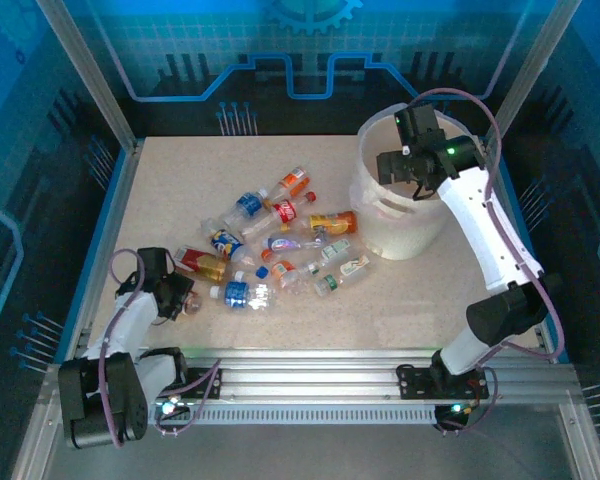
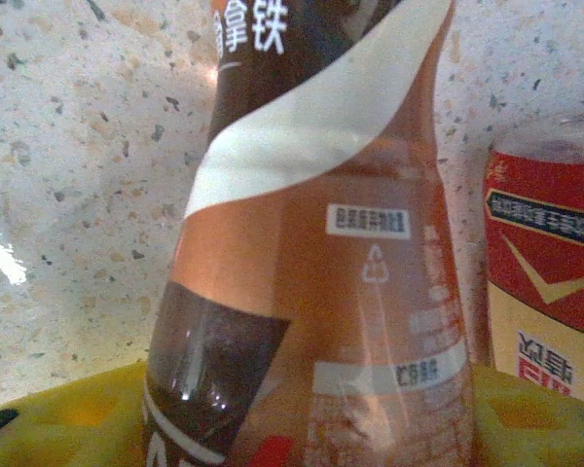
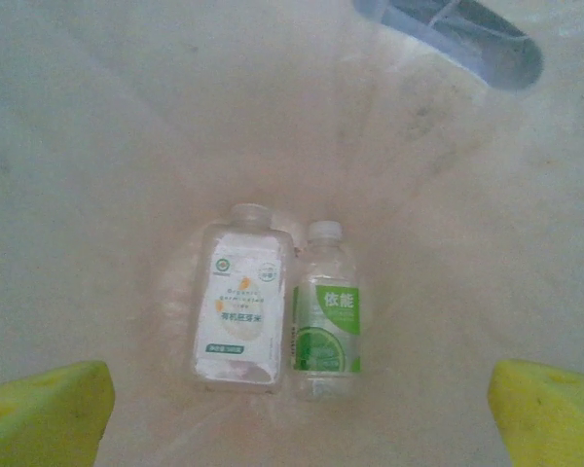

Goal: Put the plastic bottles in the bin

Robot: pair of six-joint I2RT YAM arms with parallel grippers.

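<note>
- The table (image 1: 430,300) is pale and speckled. Your two arms rise from its near edge.
- The bin (image 1: 400,235) stands upright at the far right of the table.
- About a dozen loose bottles (image 1: 280,245) lie in a scatter left of the bin, towards the middle of the table. Their labels are blue, red and orange.
- Your left gripper (image 2: 297,418) sits low at the near left end of that scatter.
- In the left wrist view a brown bottle (image 2: 311,243) with a cream band lies on the table between the yellow pads (image 2: 58,418), its body running away from the camera.
- The pads sit right at the brown bottle's sides. You cannot tell whether the jaws are pressing on it.
- A red bottle (image 2: 550,282) with a cream lower label lies just beside the brown one, on its right.
- Your right gripper (image 3: 294,418) hangs over the bin's mouth, pointing down into it. Its jaws are spread wide with nothing between them.
- Two bottles lie side by side on the bin's floor, touching: a white bottle (image 3: 238,306) on the left and a green bottle (image 3: 326,311) on the right, both with caps pointing the same way.
</note>
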